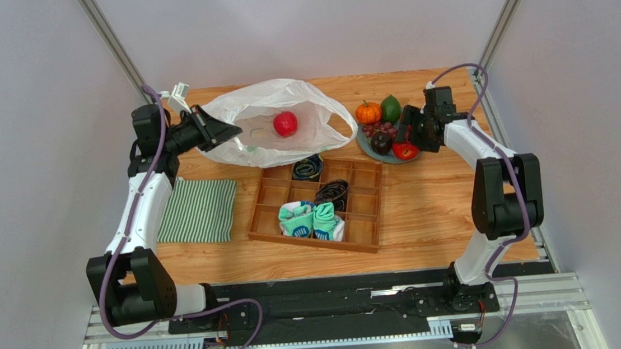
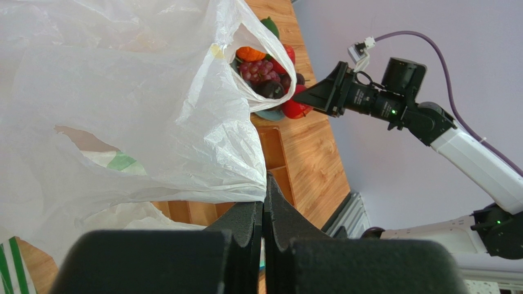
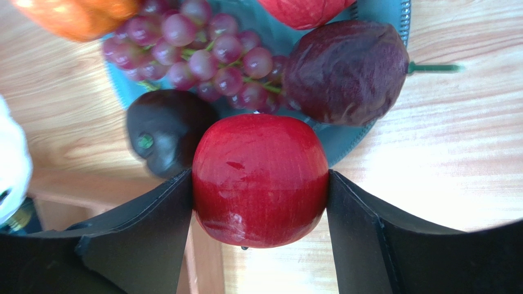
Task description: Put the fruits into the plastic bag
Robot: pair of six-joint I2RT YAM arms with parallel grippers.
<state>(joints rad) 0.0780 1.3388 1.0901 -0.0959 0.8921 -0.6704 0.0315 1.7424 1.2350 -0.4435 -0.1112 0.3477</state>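
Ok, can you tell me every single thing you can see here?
white translucent plastic bag: one, white, far left of the wooden table
red round apples: three, red; one in the bag, one on the plate, one at the plate's edge
orange ribbed pumpkin: one, orange, plate
green avocado: one, green, plate
purple-red grapes: one bunch, plate
dark fruits: two, one wrinkled purple, one near-black, plate
blue-grey plate: one, far right
wooden divided tray: one, brown, middle
rolled socks: two, teal-white, in the tray
coiled cables: two, dark, in the tray
striped folded cloth: one, green-white, near left
left pincer: black, shut on the bag's edge
right pincer: black, gripping the plate-edge apple
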